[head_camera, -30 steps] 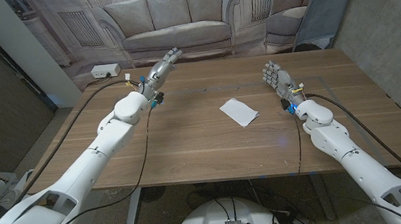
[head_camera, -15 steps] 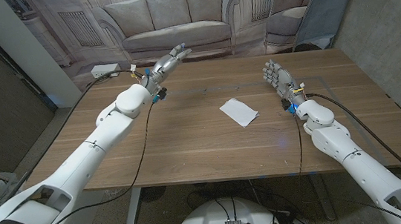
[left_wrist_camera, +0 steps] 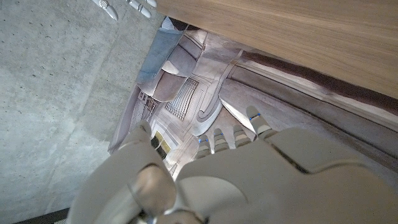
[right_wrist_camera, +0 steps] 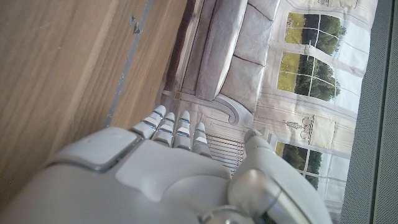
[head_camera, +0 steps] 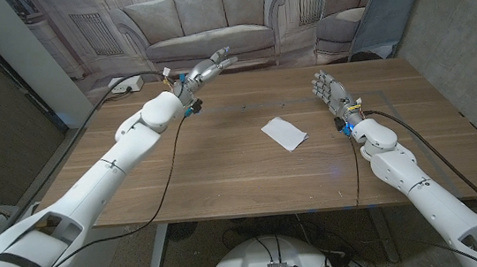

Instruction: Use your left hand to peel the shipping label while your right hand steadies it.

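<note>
A white shipping label lies flat on the wooden table, near its middle. My left hand hovers above the table's far side, just left of the middle, fingers spread and pointing toward the backdrop, holding nothing; the label is to its right and nearer me. My right hand stands upright to the right of the label, fingers straight and apart, also with nothing in it. The left wrist view shows the palm of my left hand, and the right wrist view the palm of my right hand.
A white power strip with a black cable sits at the table's far left corner. Black cables run along both arms across the table. A printed backdrop of a sofa hangs behind the far edge.
My left arm has swung to the right and further out toward the far edge, its hand rising above the table. The right hand and the label have stayed put.
</note>
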Motion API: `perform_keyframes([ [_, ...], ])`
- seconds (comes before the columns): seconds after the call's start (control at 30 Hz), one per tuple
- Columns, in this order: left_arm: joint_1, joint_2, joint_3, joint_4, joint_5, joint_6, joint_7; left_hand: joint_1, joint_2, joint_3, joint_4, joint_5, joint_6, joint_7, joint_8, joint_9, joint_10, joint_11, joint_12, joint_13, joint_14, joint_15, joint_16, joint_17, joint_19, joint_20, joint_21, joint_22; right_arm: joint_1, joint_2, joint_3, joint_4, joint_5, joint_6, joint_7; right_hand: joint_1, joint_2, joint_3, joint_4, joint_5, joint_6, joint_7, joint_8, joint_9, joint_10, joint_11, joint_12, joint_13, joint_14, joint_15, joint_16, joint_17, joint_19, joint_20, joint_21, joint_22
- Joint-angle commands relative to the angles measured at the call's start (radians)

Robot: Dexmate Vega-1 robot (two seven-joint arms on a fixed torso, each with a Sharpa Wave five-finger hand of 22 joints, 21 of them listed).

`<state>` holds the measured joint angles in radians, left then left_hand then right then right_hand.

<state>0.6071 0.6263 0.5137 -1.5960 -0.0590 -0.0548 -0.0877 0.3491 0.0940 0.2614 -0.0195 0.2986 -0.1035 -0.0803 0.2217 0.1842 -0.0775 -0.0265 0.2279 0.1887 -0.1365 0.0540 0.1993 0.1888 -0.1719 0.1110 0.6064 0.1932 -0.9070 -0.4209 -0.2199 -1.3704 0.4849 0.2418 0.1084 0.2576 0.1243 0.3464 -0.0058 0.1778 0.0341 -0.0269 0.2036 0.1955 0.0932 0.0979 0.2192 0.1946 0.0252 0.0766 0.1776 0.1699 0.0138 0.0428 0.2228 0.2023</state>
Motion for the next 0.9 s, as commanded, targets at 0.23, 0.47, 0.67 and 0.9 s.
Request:
perform_keyframes([
  [0.23,-0.081,0.004,0.088,-0.019,0.157,0.042,-0.031,0.011,-0.003,0.004,-0.004,-0.015,-0.011,-0.006,-0.01,0.002,-0.026,-0.004,-0.012,0.003,-0.013,-0.002,-0.002,0.003,-0.077,0.006,-0.006,0.005,0.003,0.0,-0.006,0.005,0.006,0.012,-0.001,0.01,-0.002,0.0,-0.007,-0.002,0.012,0.002,0.006,-0.001,0.008,0.001,0.006,0.002,0.001,-0.001,0.006,0.005,0.0,-0.002,0.005,0.004],
  [0.47,-0.103,0.001,0.111,-0.024,0.193,0.055,-0.054,0.015,-0.003,0.003,-0.005,-0.021,-0.019,-0.006,-0.016,0.003,-0.039,-0.005,-0.017,0.003,-0.013,-0.005,-0.001,0.004,-0.076,0.005,-0.007,0.005,-0.004,-0.006,-0.002,-0.007,0.007,0.013,-0.007,0.01,-0.001,0.0,-0.008,-0.002,0.019,0.001,0.007,-0.001,0.015,0.002,0.009,0.002,0.003,0.0,0.007,0.005,0.001,-0.002,0.005,0.004],
  [0.67,-0.125,0.002,0.14,-0.041,0.241,0.085,-0.084,0.018,-0.005,0.002,-0.007,-0.025,-0.013,-0.007,-0.014,0.003,-0.04,-0.009,-0.018,0.003,-0.012,-0.007,0.0,0.004,-0.072,0.003,-0.007,0.005,-0.007,-0.008,-0.001,-0.011,0.01,0.017,-0.006,0.01,0.0,0.0,-0.009,-0.002,0.024,0.002,0.008,-0.001,0.018,0.001,0.01,0.002,0.004,0.002,0.007,0.005,0.001,-0.002,0.005,0.004],
  [0.9,-0.148,-0.006,0.168,-0.041,0.292,0.092,-0.098,0.025,-0.01,-0.001,-0.013,-0.035,0.036,-0.011,-0.001,0.003,-0.041,-0.007,-0.018,0.003,-0.007,-0.009,0.002,0.003,-0.066,0.002,-0.007,0.005,-0.007,-0.009,-0.002,-0.012,0.012,0.02,-0.003,0.011,0.001,-0.001,-0.01,-0.002,0.029,0.002,0.009,-0.001,0.029,0.003,0.014,0.002,0.004,0.002,0.007,0.005,0.001,-0.002,0.005,0.004],
])
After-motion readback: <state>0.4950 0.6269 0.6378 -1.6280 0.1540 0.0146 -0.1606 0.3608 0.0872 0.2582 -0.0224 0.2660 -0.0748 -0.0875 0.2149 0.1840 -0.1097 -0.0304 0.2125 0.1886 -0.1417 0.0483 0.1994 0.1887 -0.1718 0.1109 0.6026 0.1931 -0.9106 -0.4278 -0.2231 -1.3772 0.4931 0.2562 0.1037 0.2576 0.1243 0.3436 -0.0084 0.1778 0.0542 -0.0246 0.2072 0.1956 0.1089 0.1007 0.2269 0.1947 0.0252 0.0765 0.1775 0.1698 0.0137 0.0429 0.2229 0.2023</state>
